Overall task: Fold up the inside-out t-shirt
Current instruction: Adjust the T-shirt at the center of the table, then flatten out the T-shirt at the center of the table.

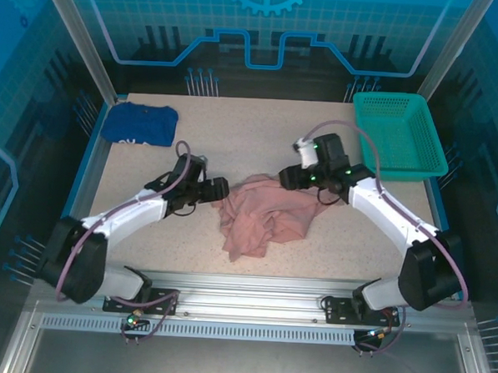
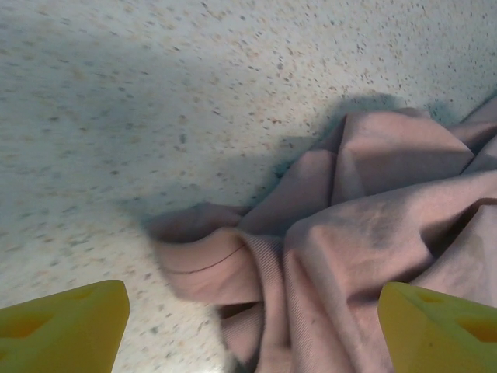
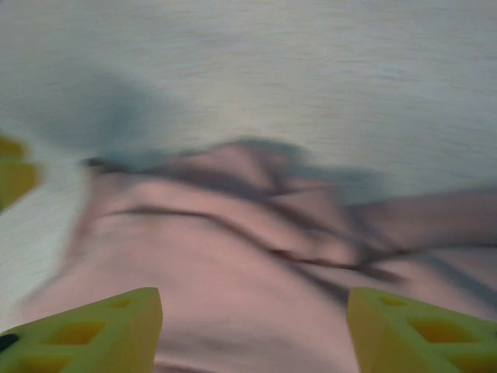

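Aluminium rail [image 1: 251,297] at the near edge carries both arm bases, side by side; beyond it lies the speckled, light-coloured table [image 1: 236,119], framed by blue-lit enclosure walls.

T-shirt [image 1: 264,216]: dusty-pink, crumpled in a loose heap slightly right of the table's centre, nearer the front edge than the back; one lobe trails towards the near edge; not laid flat, no fold made.

Teal basket [image 1: 398,136]: plastic mesh, at the far right corner, well apart from the t-shirt.

Dark blue garment [image 1: 139,122]: folded at the far left corner, well apart from the t-shirt.

Left arm [image 1: 122,217]: reaches from its base towards the centre; left gripper [image 1: 222,189] sits at the t-shirt's left edge.
Left wrist view: left gripper [image 2: 250,330] with yellow fingertips [image 2: 62,326] spread wide, released, grasping nothing; the t-shirt [image 2: 365,233] lies under and ahead of them, a ribbed, stitched hem curling at its left border, bare table to the left of it.

Right arm [image 1: 390,211]: reaches in from the right; right gripper [image 1: 289,179] stands over the t-shirt's far right edge.
Right wrist view, blurred: right gripper [image 3: 252,334] with yellow fingertips [image 3: 423,330] standing apart, released; pink cloth [image 3: 248,272] spreads beneath and between them, creased, not pinched by either finger; bare table beyond.
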`<state>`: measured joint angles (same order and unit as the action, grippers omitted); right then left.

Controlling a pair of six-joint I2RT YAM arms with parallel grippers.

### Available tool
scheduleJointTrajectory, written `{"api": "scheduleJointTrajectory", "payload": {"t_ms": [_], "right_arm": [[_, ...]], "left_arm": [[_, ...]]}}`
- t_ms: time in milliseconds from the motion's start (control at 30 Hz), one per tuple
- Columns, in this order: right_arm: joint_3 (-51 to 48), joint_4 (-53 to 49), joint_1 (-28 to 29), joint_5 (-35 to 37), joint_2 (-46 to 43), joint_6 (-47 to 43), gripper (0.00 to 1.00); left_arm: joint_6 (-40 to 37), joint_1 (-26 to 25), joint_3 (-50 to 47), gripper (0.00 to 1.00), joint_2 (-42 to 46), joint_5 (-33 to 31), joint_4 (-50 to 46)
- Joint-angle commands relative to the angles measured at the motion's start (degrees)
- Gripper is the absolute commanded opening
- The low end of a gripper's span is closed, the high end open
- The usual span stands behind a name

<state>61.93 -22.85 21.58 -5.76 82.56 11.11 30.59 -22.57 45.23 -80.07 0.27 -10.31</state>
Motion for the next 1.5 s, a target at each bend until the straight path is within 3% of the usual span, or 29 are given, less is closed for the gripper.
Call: {"api": "scheduleJointTrajectory", "payload": {"t_ms": [0, 300, 367, 467, 533, 633, 700, 767, 933, 1100, 1300, 1400, 1467], "right_arm": [[0.51, -2.54, -4.21, 8.03, 5.37, 1.19, 0.69], [14.99, -7.9, -9.37, 9.99, 27.72, 4.4, 0.7], [18.53, -9.53, -9.13, 9.51, 32.16, 4.98, 0.68], [22.27, -10.68, -8.99, 7.92, 36.84, 5.74, 0.62], [24.11, -11.15, -9.08, 7.6, 38.47, 5.94, 0.52], [25.3, -10.41, -9.78, 7.0, 37.32, 5.83, 0.17], [24.59, -8.02, -10.45, 6.16, 33.36, 5.46, 0.06], [24.33, -5.95, -11.06, 5.43, 27.9, 4.86, 0.02], [27.56, -4.64, -12.52, 4.26, 13.32, 3.83, 0.0], [27.18, -4.63, -13.34, 4.44, -0.68, 3.47, 0.01], [12.91, -3.63, -13.37, 6.02, -17.83, 5.99, 0.05], [-0.88, -2.99, -12.98, 6.2, -25.4, 10.13, 0.12], [-9.77, -4.2, -12.55, 7.25, -29.3, 11.8, 0.23]], "left_arm": [[1.69, -0.11, 3.76, 0.85, -4.8, 5.96, 3.61], [2.84, -0.06, 10.06, 0.81, -17.61, 8.26, 6.46], [3.52, -0.15, 10.55, 0.74, -19.95, 10.05, 7.86], [5.19, -0.2, 10.47, 0.56, -22.75, 13.17, 11.04], [5.92, -0.19, 10.04, 0.43, -23.2, 14.24, 13.4], [5.46, -0.05, 9.66, 0.21, -21.81, 14.45, 16.43], [4.88, 0.4, 9.76, 0.1, -19.68, 14.12, 17.78], [3.95, 1.28, 10.72, 0.0, -16.81, 13.34, 18.34], [-1.74, 2.26, 15.57, 0.0, -5.34, 11.0, 19.94], [-6.69, 2.18, 18.72, 0.0, 6.15, 12.7, 20.39], [-8.69, 1.03, 7.12, 0.01, 20.01, 17.12, 21.56], [-8.59, -1.09, -3.28, 0.11, 26.09, 16.14, 17.96], [-8.51, -2.56, -10.11, 0.33, 29.12, 14.84, 13.73]]}}
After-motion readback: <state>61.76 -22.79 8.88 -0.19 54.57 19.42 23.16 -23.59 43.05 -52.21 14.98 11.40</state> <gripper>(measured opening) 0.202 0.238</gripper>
